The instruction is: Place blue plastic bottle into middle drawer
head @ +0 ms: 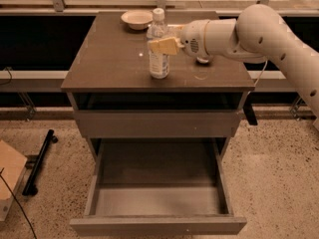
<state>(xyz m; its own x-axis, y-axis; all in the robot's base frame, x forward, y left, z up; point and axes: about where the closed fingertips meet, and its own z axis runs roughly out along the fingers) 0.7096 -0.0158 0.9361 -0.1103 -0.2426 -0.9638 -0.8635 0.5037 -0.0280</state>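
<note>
The blue plastic bottle (159, 63) stands upright on the cabinet top, clear with a white cap and a pale label. My gripper (162, 45) reaches in from the right and sits around the bottle's upper body, its tan pad across the front of the bottle. The middle drawer (157, 199) is pulled wide out at the bottom of the cabinet, with a low front lip and nothing on its grey floor. It lies well below and in front of the bottle.
A pale bowl (136, 19) sits at the back of the cabinet top (107, 59). A small can (203, 60) is mostly hidden under my wrist. A drawer with a taller plain front (157, 124) is above the open one. A black bar (39, 161) lies on the floor at left.
</note>
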